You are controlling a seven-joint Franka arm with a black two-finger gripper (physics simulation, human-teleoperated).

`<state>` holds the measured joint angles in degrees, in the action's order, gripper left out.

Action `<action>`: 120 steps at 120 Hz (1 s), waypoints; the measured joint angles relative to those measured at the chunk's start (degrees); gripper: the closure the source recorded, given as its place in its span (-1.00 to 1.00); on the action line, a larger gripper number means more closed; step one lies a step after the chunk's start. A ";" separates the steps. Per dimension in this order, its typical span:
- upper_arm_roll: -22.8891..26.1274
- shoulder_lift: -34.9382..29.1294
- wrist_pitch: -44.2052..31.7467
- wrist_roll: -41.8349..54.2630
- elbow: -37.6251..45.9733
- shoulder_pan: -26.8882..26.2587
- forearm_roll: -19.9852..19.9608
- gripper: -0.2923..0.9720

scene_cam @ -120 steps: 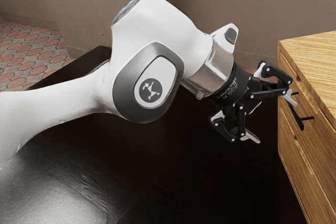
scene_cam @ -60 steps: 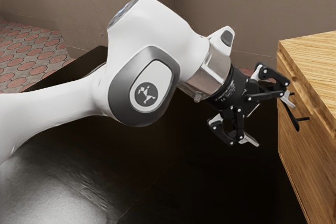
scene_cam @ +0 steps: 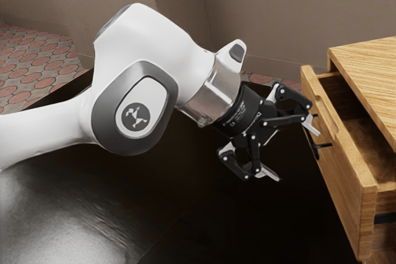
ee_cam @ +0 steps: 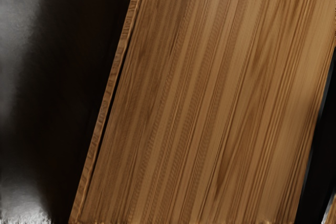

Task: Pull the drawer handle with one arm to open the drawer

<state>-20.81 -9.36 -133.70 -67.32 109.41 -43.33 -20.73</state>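
Observation:
The wooden drawer (scene_cam: pixel 329 153) at the top of the cabinet (scene_cam: pixel 371 66) stands pulled out toward the exterior view's left, and its hollow inside (scene_cam: pixel 365 140) shows. A thin black handle (scene_cam: pixel 318 146) sticks out of its front. My gripper (scene_cam: pixel 291 153) is open, its fingers spread wide just in front of the drawer face. The upper fingertip (scene_cam: pixel 311 128) sits against the handle's upper end; the lower fingertip (scene_cam: pixel 270 176) hangs free below. In the wrist view the drawer's wooden front (ee_cam: pixel 220 103) is very close to my hand.
The dark glossy table (scene_cam: pixel 124 227) stretches under my arm and up to the cabinet's foot. A lower drawer front (scene_cam: pixel 365 239) sits beneath the open one. Beige walls and a patterned floor (scene_cam: pixel 37 60) lie behind.
My arm has drawn back toward the exterior view's left, and the drawer has slid out with it, from shut to clearly open. The fingers stay spread.

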 joint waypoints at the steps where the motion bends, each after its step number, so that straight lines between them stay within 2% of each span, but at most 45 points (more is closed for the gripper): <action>1: 0.00 -0.15 0.00 -0.01 0.14 0.01 0.04 -0.53; 44: -0.07 -6.48 0.00 -0.50 6.18 0.76 2.01 -0.53; 90: 0.69 -11.62 0.01 -0.84 11.17 3.96 3.22 -0.53; 120: 2.99 -15.06 0.02 -0.98 14.78 7.31 3.33 -0.53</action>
<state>-17.82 -24.41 -133.68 -68.29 124.19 -36.02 -17.40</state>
